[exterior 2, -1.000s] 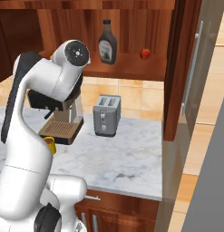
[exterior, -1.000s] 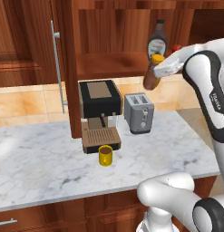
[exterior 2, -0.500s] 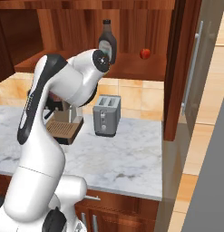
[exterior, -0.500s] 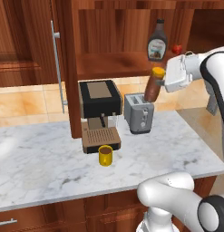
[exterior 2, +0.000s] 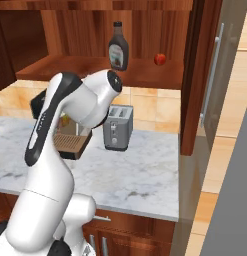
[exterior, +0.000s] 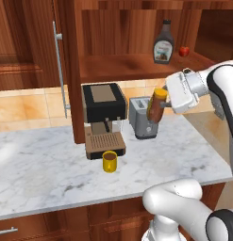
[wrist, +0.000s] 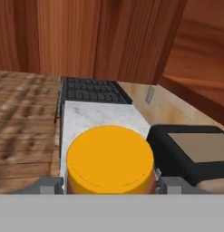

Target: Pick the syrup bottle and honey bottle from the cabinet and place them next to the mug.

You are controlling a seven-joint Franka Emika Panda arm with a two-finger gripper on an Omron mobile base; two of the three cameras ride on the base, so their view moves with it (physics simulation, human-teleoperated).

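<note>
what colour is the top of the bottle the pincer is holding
Orange-yellow: the slim amber honey bottle's top, clearest in the hand view.

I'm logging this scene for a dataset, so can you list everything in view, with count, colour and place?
syrup bottle: 1, dark brown with black cap, upright on the cabinet shelf.
honey bottle: 1, amber with orange-yellow top, held in the air in front of the toaster.
cabinet: 1, reddish-brown wood, on the wall, door open.
red object: 1, small, on the shelf right of the syrup bottle.
mug: 1, yellow, on the counter before the coffee machine.
coffee machine: 1, black and brown, on the counter.
toaster: 1, grey, right of the coffee machine.
counter: 1, white marble.
gripper: 1, white, fingers shut on the honey bottle.
</note>
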